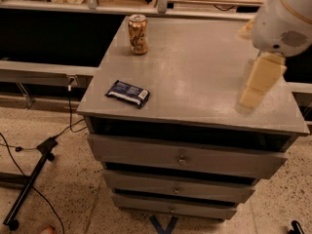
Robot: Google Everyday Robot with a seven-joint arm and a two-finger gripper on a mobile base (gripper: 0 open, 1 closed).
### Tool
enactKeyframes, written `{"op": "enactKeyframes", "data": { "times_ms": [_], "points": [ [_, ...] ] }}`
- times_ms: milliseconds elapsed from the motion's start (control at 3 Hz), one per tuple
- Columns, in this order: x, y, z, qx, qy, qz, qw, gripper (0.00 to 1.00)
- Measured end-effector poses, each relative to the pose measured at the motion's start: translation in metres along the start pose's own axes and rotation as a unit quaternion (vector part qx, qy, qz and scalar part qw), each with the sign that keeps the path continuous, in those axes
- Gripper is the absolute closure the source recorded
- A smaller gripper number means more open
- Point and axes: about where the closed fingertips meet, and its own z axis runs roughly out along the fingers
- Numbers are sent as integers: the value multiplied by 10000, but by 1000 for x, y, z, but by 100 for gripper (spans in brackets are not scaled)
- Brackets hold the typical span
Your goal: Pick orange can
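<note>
- Floor: speckled. A blue tape cross lies at the foot of the cabinet. A black stand lies slanted to the left, with a thin cable running past it.
- Cabinet: grey, with a flat top and three drawers stacked on the front face.
- Top drawer, middle drawer and bottom drawer: all pushed in, each with a small knob at centre. A dark gap shows above each one. The contents are hidden.
- Packet: dark blue with a pale label. It lies flat near the front-left corner of the cabinet top.
- Gripper: cream-coloured, above the right side of the cabinet top and pointing down and slightly left. It hangs from the white arm housing at the upper right. It is smeared by motion, but it is open. Nothing is seen held in it.
- Orange can: upright near the back-left corner of the cabinet top, silver rim up. It stands beyond the packet.
- Can relative to gripper: well apart, with no contact. The can is to the left of the gripper and further back, with bare grey surface between them.
- Bench: runs behind the cabinet, dark beneath. The items on it are too blurred to identify.
</note>
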Motion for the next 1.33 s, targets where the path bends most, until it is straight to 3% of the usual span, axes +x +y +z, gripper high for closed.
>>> {"op": "enactKeyframes", "data": {
  "times_ms": [333,667,1333],
  "points": [
    [-83,-34,50,-245,-400,-365,9982,0],
    [-128,-50,77,-337,-528,-545,9966,0],
    [-143,-50,86,-324,-655,-618,9954,0]
  ]
}}
